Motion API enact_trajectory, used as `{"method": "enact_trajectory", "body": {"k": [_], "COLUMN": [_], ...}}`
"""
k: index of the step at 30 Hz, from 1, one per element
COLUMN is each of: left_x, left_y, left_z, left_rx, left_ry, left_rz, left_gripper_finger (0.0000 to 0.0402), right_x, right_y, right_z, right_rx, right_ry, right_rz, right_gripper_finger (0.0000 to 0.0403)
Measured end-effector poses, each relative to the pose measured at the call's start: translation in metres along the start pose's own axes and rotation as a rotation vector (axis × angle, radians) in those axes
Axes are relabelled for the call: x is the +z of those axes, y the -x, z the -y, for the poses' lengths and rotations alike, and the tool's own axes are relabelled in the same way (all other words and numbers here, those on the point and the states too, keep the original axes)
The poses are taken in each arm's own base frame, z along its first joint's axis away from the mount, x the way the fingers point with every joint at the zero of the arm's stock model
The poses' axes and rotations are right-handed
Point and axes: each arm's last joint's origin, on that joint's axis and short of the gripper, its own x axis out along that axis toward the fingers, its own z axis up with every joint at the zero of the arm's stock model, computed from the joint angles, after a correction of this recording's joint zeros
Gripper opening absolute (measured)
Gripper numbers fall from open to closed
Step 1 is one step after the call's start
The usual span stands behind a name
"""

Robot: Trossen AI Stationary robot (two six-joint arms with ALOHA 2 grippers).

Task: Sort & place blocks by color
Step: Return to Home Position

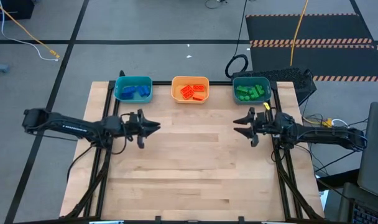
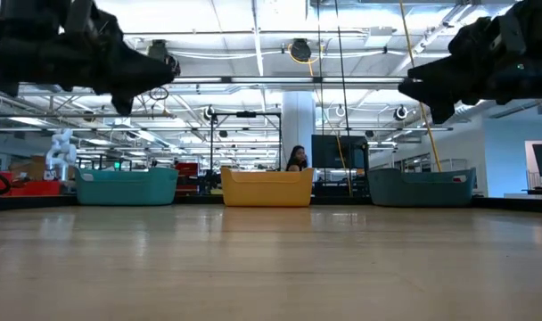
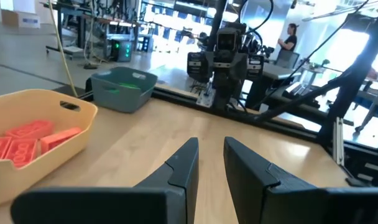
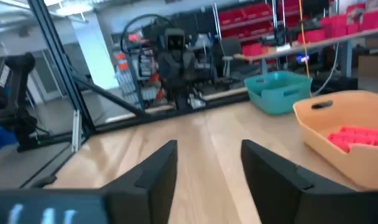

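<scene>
Blocks (image 1: 198,94) lie sorted along the table's (image 1: 189,168) twelve-o'clock edge: blue blocks (image 1: 134,91) in the blue tray (image 1: 118,89) at eleven, orange-red blocks (image 1: 190,91) in the orange tray (image 1: 175,89) at twelve, green blocks (image 1: 250,92) in the dark teal tray (image 1: 235,87) at one. The left gripper (image 1: 153,127) hovers at nine o'clock and the right gripper (image 1: 239,124) at three, both with fingers spread and holding nothing.

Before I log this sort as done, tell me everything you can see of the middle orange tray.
The orange tray is a rounded, plastic-looking bin with a slot handle in its wall. It sits upright at the far edge of the wooden table, between the blue tray and the dark teal tray, holding several orange-red bricks.
</scene>
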Motion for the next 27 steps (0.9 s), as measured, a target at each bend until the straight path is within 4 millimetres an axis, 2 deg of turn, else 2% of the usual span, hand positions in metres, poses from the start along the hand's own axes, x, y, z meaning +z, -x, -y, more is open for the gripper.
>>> {"method": "enact_trajectory", "body": {"k": [7,11,14,21,27], "left_x": [-0.019,-0.029,-0.033,-0.04,-0.035], "left_y": [0.017,0.021,0.021,0.024,0.03], "left_z": [-0.006,-0.008,-0.004,-0.001,-0.003], "left_rx": [0.005,0.017,-0.008,0.0,0.006], "left_ry": [0.003,0.018,0.01,-0.042,-0.069], "left_rz": [-0.022,-0.081,-0.113,-0.177,-0.161], "left_gripper_finger": [0.0072,0.0034,0.0007,0.0003,0.0002], "right_x": [-0.003,-0.006,-0.006,-0.008,-0.01], "right_y": [0.0,0.001,0.001,0.001,0.001], "right_z": [0.0,0.0,-0.001,-0.001,0.0], "right_rx": [0.012,0.03,0.056,0.056,0.053], "right_ry": [-0.006,-0.008,-0.003,0.024,0.019], "right_rz": [-0.031,-0.068,-0.074,-0.093,-0.111], "right_gripper_finger": [0.0072,0.0012,0.0008,0.0002,0.0001]}}
